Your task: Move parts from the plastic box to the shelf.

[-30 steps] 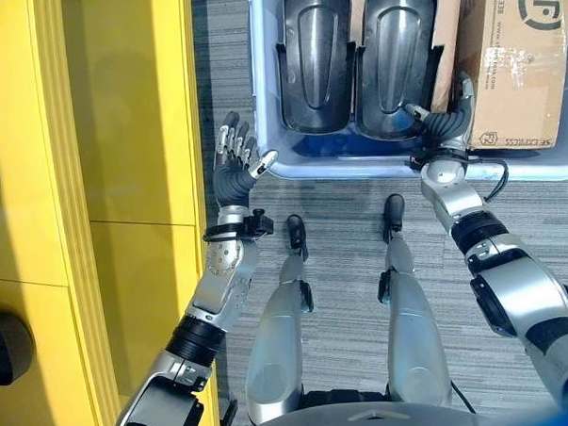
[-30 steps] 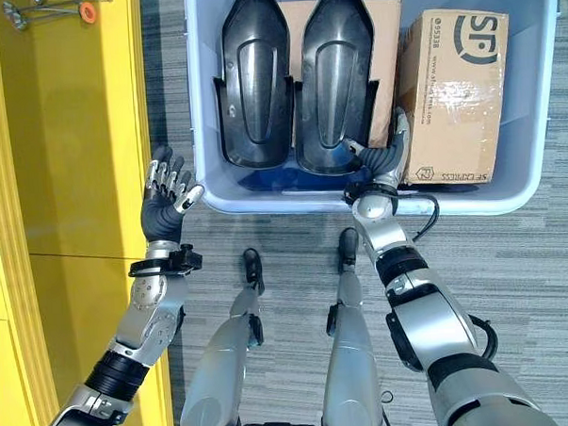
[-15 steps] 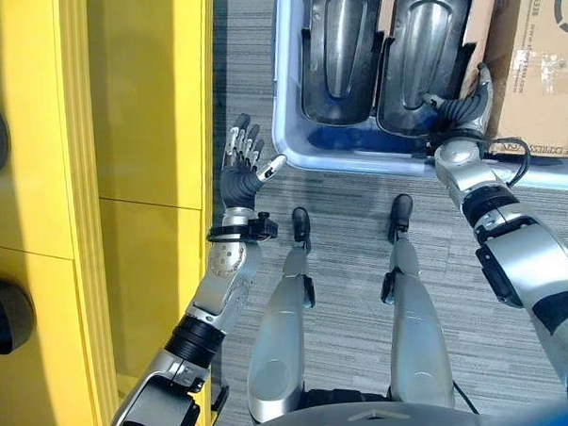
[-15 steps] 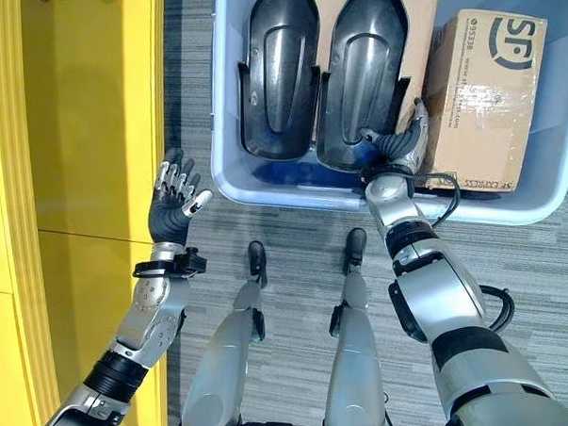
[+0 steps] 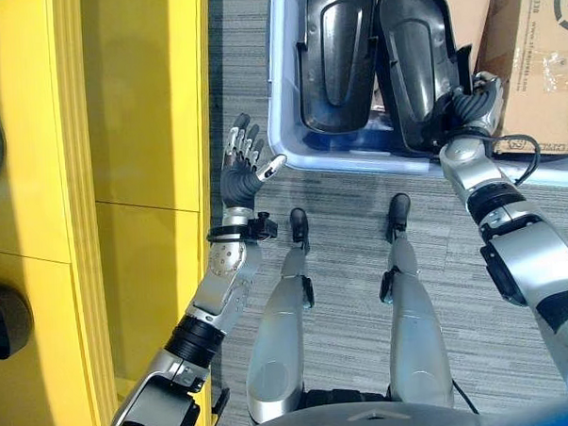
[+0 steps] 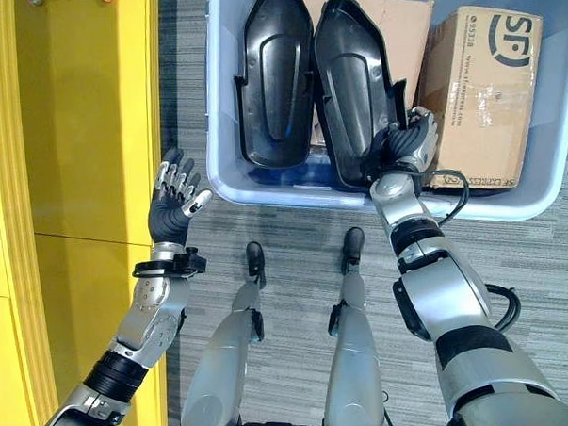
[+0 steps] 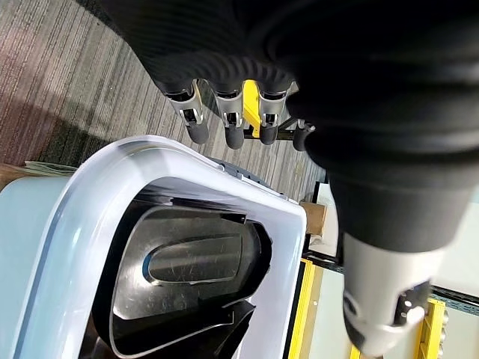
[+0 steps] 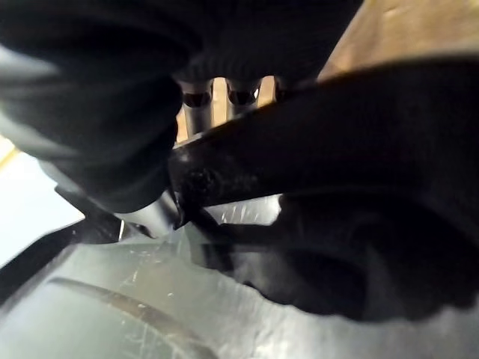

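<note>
Gripping black part [image 6: 354, 87] w/ right robot hand [image 6: 406, 146] in box [image 6: 228, 192]; grey floor [image 6: 294, 233].

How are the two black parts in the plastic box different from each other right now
The right black part is gripped at its near edge by the right hand and tilted slightly, still showing its broad face; the left black part is untouched and shows its broad face with the raised centre panel. The right one leans against the left one. Both are dark, long, rounded shells standing side by side in the plastic box. The left hand is open beside the box.

Grey striped carpet floor [image 5: 341, 220] beside a yellow cabinet [image 5: 122, 182].
</note>
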Controlling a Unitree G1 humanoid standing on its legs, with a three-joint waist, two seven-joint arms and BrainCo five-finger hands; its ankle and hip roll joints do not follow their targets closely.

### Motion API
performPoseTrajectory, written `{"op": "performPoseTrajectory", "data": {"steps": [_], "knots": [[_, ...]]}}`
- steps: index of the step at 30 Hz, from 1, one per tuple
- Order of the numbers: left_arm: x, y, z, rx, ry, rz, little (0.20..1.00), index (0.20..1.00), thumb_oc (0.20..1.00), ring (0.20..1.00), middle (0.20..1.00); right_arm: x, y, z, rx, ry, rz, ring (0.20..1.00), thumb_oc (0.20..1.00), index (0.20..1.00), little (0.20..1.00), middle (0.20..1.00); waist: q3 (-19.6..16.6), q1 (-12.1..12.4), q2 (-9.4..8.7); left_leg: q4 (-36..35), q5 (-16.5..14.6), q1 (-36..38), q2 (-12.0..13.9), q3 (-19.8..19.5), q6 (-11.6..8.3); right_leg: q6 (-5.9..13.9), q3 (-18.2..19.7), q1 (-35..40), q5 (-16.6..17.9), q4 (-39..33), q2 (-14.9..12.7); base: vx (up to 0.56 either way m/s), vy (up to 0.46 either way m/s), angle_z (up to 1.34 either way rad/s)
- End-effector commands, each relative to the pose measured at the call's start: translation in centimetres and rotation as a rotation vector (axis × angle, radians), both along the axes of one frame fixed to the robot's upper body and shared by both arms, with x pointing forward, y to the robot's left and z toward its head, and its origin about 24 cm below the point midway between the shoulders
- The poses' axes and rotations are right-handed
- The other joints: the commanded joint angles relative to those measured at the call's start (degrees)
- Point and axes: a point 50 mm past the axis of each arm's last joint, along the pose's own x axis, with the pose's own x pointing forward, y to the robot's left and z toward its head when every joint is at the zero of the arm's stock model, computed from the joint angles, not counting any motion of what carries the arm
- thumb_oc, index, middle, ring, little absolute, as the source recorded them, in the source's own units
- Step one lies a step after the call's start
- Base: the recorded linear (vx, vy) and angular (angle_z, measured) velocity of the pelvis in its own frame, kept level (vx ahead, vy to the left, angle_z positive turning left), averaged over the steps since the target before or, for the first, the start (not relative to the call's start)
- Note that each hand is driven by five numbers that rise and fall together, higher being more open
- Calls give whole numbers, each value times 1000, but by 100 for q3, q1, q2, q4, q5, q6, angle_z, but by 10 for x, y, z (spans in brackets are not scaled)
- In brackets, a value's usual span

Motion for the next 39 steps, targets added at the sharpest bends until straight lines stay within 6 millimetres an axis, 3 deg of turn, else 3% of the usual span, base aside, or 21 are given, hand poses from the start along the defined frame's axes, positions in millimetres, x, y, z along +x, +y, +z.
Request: {"op": "performPoseTrajectory", "data": {"steps": [1, 13, 20, 29, 39], "knots": [[-16, 5, 28, -23, -164, -26, 1000, 1000, 1000, 1000, 1000, 0, 8, -9, -84, 44, 26, 200, 200, 200, 200, 200, -57, 109, -1, 435, -408, -49, 249, -135, -171, 542, 58, 441, -821, 842, -443, 0, 0, 0], [-17, 5, 27, -19, -159, -26, 1000, 1000, 1000, 1000, 1000, -2, 1, -18, -74, 86, -3, 200, 200, 200, 200, 200, -34, 103, -6, 466, -412, -72, 251, -153, -169, 536, 65, 407, -837, 885, -427, 0, 0, 0], [-15, 12, 25, -23, -152, 18, 1000, 1000, 1000, 1000, 1000, -6, 8, -9, -8, -63, 62, 200, 200, 200, 200, 200, -46, -14, -85, 445, -423, -30, 269, -143, -175, 529, 93, 413, -845, 895, -402, 0, 0, 0], [-14, 22, 22, -31, -139, 79, 1000, 1000, 1000, 1000, 1000, -30, 15, 0, 65, -281, 146, 200, 200, 200, 200, 200, -121, -229, -220, 349, -414, 139, 309, -124, -179, 541, 79, 533, -822, 860, -373, 0, 0, 0], [-22, 31, 10, -18, -91, 92, 1000, 1000, 1000, 1000, 1000, -66, 12, -19, 212, -398, 192, 200, 200, 200, 200, 200, -351, -379, -278, -11, -237, 507, 368, -177, -245, 542, 38, 776, -842, 830, -349, 0, 0, 0]]}}
